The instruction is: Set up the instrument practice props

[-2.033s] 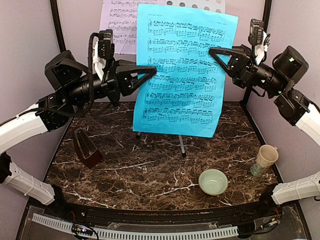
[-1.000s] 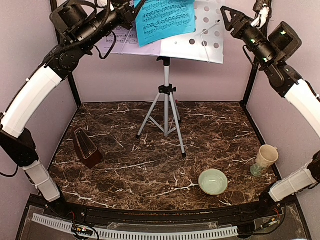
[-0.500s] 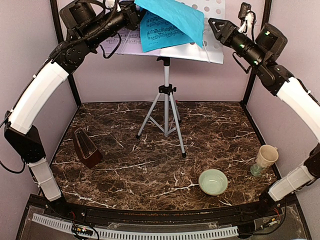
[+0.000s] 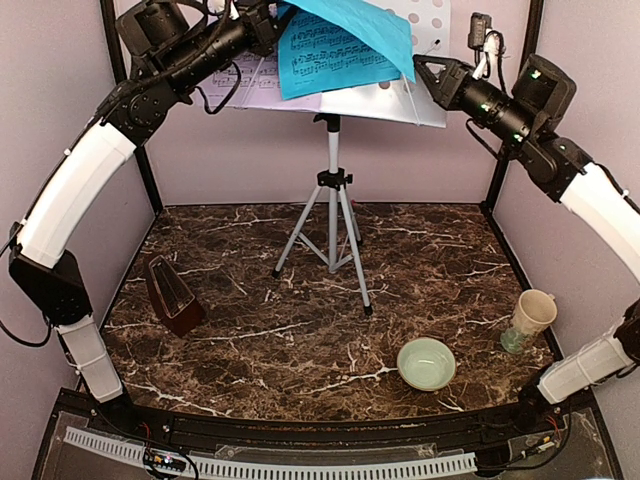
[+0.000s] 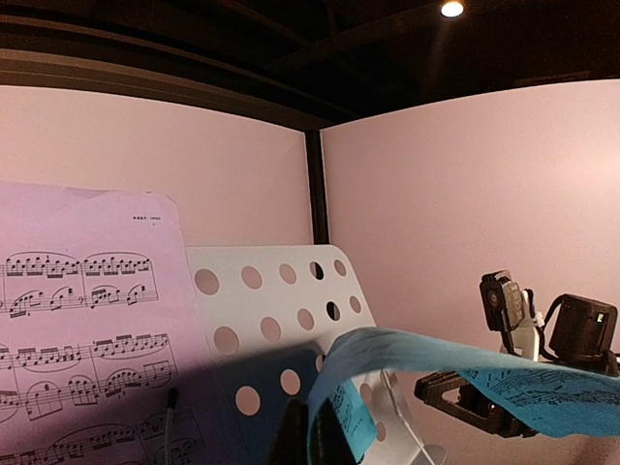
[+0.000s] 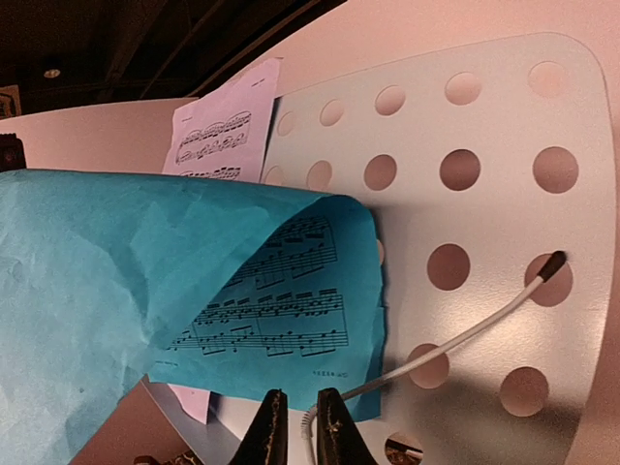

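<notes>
The silver tripod music stand [image 4: 332,225] stands at the back middle, its white perforated desk [image 4: 425,75] tilted up. A lavender page [image 4: 238,82] rests on the desk's left half. My left gripper [image 4: 272,20] is shut on the left edge of the cyan page [image 4: 335,50], whose top flops forward over itself. From the left wrist, the pinched cyan page [image 5: 407,354] curls rightward above my left gripper [image 5: 308,412]. My right gripper [image 6: 297,399] is closed on the sprung end of the desk's wire page holder [image 6: 455,339], just below the cyan page [image 6: 281,310]. The metronome [image 4: 172,295] stands at the left.
A pale green bowl [image 4: 427,362] sits near the front right, and a cream mug [image 4: 530,318] stands by the right edge. Black frame posts [image 4: 498,170] rise at the back corners. The tripod's legs spread over the marble table [image 4: 300,340].
My right gripper has moved slightly up to the desk's lower right and its jaws have closed. The cyan page's top has flopped further forward. The left arm has risen.
</notes>
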Motion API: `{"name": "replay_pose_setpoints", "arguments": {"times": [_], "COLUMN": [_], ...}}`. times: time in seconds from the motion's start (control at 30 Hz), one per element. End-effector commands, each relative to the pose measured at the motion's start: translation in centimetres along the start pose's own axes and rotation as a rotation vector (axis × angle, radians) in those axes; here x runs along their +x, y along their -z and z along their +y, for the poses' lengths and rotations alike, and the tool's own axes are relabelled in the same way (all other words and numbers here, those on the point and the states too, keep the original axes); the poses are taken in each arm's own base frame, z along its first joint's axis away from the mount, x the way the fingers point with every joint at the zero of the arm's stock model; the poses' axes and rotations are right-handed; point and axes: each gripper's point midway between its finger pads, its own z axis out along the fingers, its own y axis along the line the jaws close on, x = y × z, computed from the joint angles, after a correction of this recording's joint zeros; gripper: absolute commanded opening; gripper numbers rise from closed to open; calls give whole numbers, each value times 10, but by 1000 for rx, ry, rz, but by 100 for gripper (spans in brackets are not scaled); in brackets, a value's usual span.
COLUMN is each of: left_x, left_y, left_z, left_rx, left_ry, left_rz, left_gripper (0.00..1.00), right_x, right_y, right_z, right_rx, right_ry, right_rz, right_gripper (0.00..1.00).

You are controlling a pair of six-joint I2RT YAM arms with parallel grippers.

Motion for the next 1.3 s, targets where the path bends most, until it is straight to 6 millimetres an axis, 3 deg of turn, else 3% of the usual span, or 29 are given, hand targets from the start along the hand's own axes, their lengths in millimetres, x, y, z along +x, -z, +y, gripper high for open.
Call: {"name": "replay_pose_setpoints", "arguments": {"times": [0.0,0.13,0.3,0.47,0.63,0.8,1.03,1.27], "left_x": [-14,-7,8,16,20,21,18,23], "left_y": [2,0,-2,-2,0,1,-1,-11], "left_z": [0,0,1,1,4,5,12,21], "left_rx": [13,12,10,12,-9,-11,-52,-94], "left_ry": [1,-4,-23,-50,-73,-81,-97,-96], "left_rz": [-38,-20,30,64,84,91,77,86], "left_gripper": [0,0,0,0,0,0,0,0], "right_x": [0,-12,-43,-78,-95,-97,-91,-91], "right_y": [-3,-9,-11,-15,-39,-63,-87,-78], "right_z": [42,66,75,67,42,13,-5,-6], "right_rx": [-167,-263,-298,-231,-104,-14,34,43], "right_ry": [38,39,0,27,62,71,92,78], "right_rz": [10,-41,-146,-274,-322,-335,-312,-308], "right_gripper": [13,14,13,22,38,50,54,69]}}
